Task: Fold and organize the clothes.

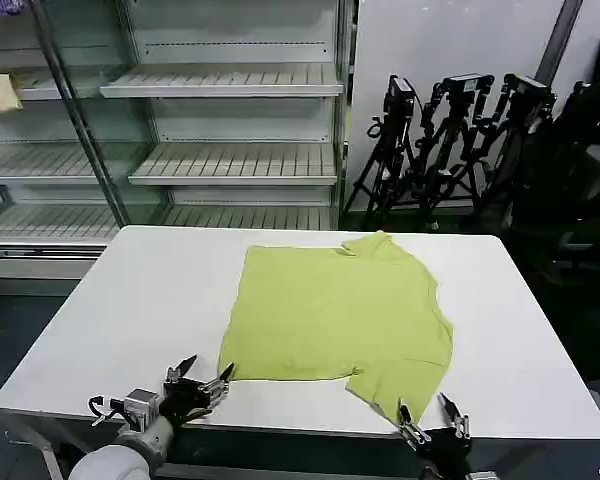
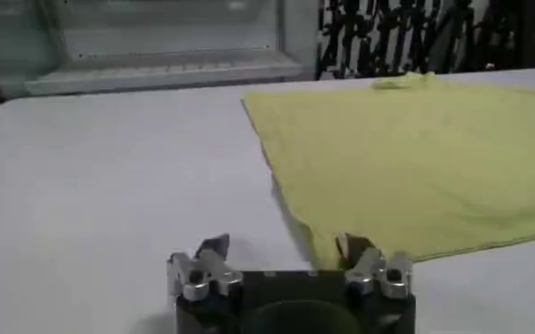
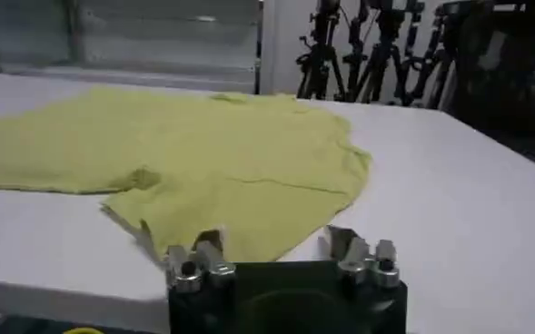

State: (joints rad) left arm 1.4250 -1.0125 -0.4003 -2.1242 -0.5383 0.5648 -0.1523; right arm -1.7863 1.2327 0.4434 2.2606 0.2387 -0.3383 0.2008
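A white table (image 1: pixel 130 310) carries a lime yellow-green T-shirt (image 1: pixel 340 315), spread mostly flat from the middle toward the near edge, its collar end toward the right and one sleeve reaching nearly to the near edge. The left gripper (image 1: pixel 202 377) hovers at the near edge, just beside the shirt's near left corner, fingers spread apart and empty. The right gripper (image 1: pixel 432 416) sits at the near edge by the sleeve, jaws likewise apart, holding nothing.
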